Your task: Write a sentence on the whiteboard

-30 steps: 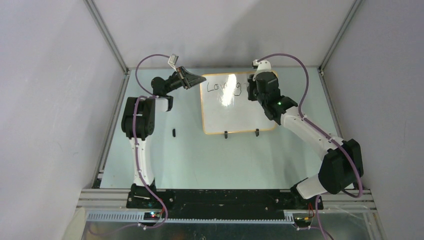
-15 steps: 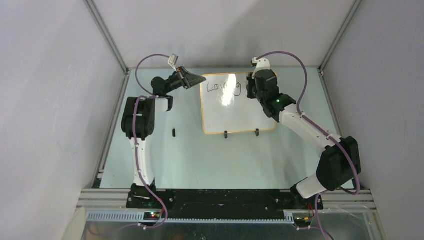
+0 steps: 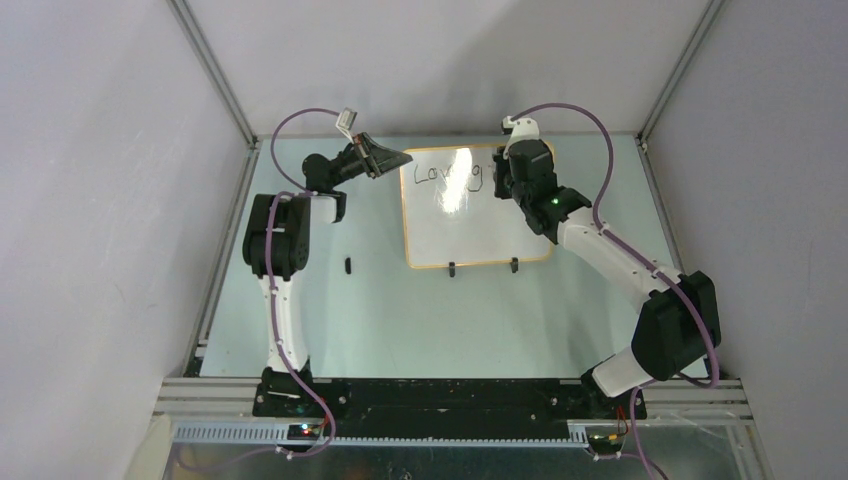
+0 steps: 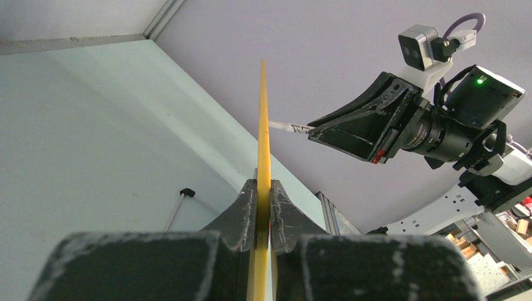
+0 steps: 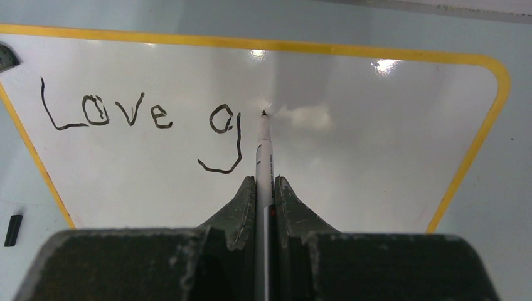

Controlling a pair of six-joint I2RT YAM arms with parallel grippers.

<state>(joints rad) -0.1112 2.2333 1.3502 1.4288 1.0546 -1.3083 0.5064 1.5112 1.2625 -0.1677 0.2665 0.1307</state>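
Observation:
The whiteboard with its yellow-orange rim lies at the back middle of the table, two black stand feet at its near edge. Its rim shows edge-on in the left wrist view. The sentence reads "Love g" in black along the board's top. My left gripper is shut on the board's left rim at the top left corner. My right gripper is shut on a white marker. The marker's tip touches the board just right of the "g".
A small black marker cap lies on the pale green table left of the board; it also shows in the right wrist view. Grey walls and aluminium frame rails enclose the table at the back and sides.
My right gripper has shifted slightly toward the board's top edge with the marker. The left arm and the board have not moved.

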